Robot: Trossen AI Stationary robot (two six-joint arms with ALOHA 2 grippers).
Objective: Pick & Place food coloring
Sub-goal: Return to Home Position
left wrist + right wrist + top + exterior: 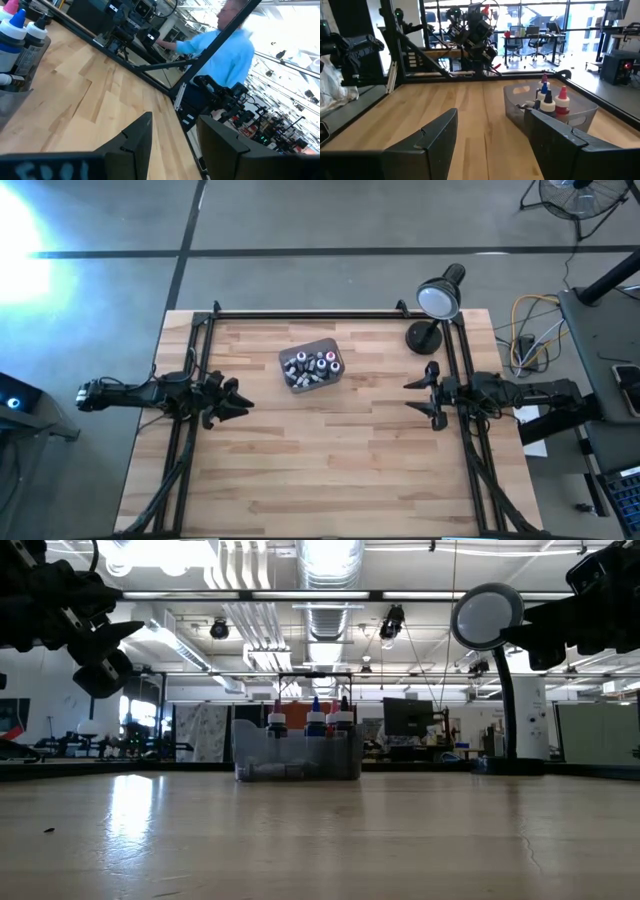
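Note:
Several tiny food coloring bottles [312, 366] with white, blue, pink and dark caps stand and lie inside a translucent grey square tub [330, 345] on the far middle of the table. They also show in the low view [312, 724], the right wrist view [551, 101] and the left wrist view [20, 35]. My left gripper [238, 401] hovers open over the table's left side, well left of the tub. My right gripper [424, 395] hovers open over the right side, right of the tub. Both hold nothing.
A black desk lamp [438, 302] stands at the table's far right corner. A black metal frame [300, 314] runs along the far edge and both sides. Bare wood [330, 450] lies between the grippers and toward the near edge. A person in a light blue shirt [225, 50] is beyond the table.

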